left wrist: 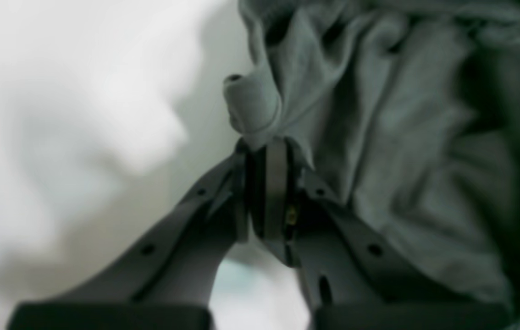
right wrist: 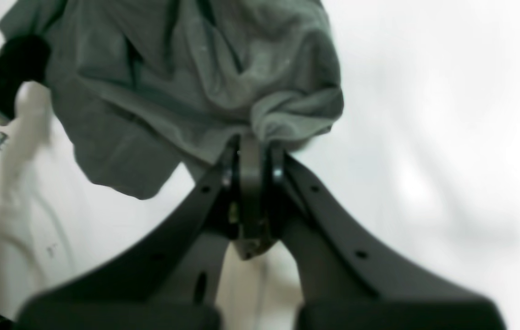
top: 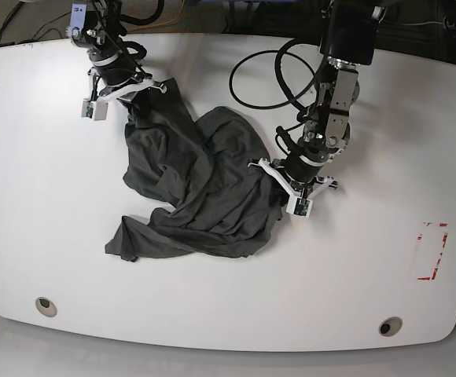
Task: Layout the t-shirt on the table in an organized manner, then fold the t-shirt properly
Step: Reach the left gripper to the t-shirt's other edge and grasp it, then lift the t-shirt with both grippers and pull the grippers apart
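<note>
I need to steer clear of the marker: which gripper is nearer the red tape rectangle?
Left. The left gripper, pinching the t-shirt at mid-table, is closer to the red tape rectangle near the edge; the right gripper holds fabric at the far opposite corner.

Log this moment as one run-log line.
phase: layout | left gripper: shut on t-shirt edge | right gripper: shut on t-shirt | t-shirt: crumpled on table, unfolded

No legible text, brand, number or label is showing in any view. The only sign-like mark is a red tape rectangle (top: 432, 251) on the desk (top: 354, 267), well apart from the left pincer (top: 285, 194), on its outer side; it is carrying no lettering. The wrist views are giving blur only.
</note>
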You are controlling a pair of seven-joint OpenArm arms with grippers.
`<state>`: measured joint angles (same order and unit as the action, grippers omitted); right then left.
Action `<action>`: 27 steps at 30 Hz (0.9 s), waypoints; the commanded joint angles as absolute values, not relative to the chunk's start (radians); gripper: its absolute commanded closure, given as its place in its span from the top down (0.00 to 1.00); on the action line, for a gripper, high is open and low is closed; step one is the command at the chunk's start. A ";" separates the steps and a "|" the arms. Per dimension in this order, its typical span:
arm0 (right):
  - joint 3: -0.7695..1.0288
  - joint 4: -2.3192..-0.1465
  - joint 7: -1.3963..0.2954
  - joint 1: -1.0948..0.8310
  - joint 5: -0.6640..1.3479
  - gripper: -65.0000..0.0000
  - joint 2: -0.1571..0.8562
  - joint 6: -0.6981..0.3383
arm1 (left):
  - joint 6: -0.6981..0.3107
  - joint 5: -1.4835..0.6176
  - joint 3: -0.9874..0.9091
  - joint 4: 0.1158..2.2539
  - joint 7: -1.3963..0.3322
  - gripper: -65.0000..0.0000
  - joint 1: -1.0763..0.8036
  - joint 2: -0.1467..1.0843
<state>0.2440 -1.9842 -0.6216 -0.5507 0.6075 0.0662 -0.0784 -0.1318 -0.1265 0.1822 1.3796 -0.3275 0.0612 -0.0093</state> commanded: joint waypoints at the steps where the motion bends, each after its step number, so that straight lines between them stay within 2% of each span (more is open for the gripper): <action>1: 0.246 -2.018 -0.599 -0.561 0.621 0.00 0.073 -0.088 | -0.134 -0.133 0.180 1.497 -0.312 0.04 0.053 0.010; 5: 0.246 -2.020 -0.596 -0.562 0.621 0.00 0.073 -0.090 | -0.134 -0.136 0.180 1.638 -0.374 0.04 0.016 0.054; 14: 0.254 -2.018 -0.593 -0.519 0.619 0.00 0.105 -0.090 | -0.134 -0.133 0.160 1.830 -0.387 0.04 -0.050 0.064; 27: 0.268 -2.014 -0.595 -0.429 0.611 0.00 0.173 -0.085 | -0.134 -0.131 0.125 1.876 -0.389 0.04 -0.045 0.076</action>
<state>0.2497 -1.9961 -0.6136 -0.4438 0.6067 0.1452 -0.0788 -0.1341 -0.1280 0.1280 1.8503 -0.4206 -0.0643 0.0788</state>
